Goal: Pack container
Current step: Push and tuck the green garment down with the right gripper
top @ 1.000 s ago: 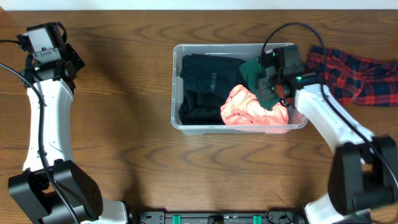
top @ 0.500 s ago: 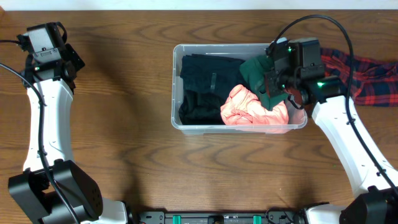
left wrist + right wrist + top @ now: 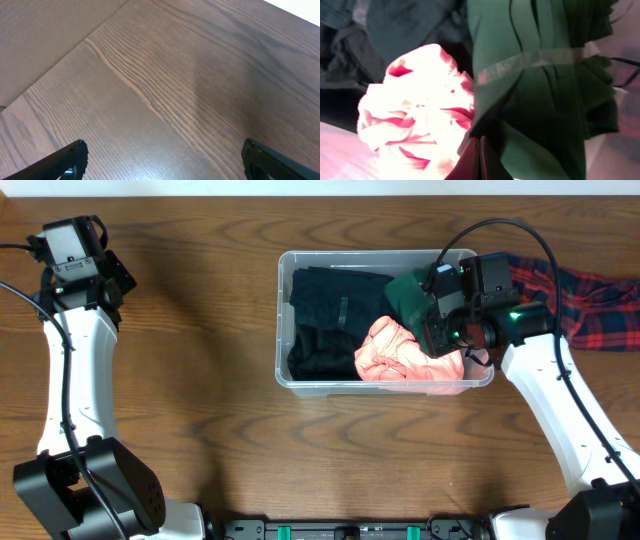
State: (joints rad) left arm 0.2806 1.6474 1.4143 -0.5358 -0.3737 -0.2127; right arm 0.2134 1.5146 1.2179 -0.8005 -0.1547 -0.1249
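The clear container [image 3: 282,320] stands at the table's middle right. It holds a black garment [image 3: 325,320] on the left, a crumpled pink garment [image 3: 395,355] at the front and a dark green garment [image 3: 405,295] at the back right. My right gripper [image 3: 440,320] is over the container's right end. In the right wrist view its fingers [image 3: 479,160] are pressed together on a fold of the green garment [image 3: 545,100], beside the pink garment [image 3: 420,110]. My left gripper [image 3: 162,160] is open and empty over bare wood at the far left [image 3: 108,278].
A red and navy plaid cloth [image 3: 590,305] lies on the table right of the container, partly under my right arm. Black cables loop above the right wrist. The table's back edge runs close behind the container.
My right wrist swung right over the container's right rim and rose a little. The green garment stays at the gripper. The left arm has not moved.
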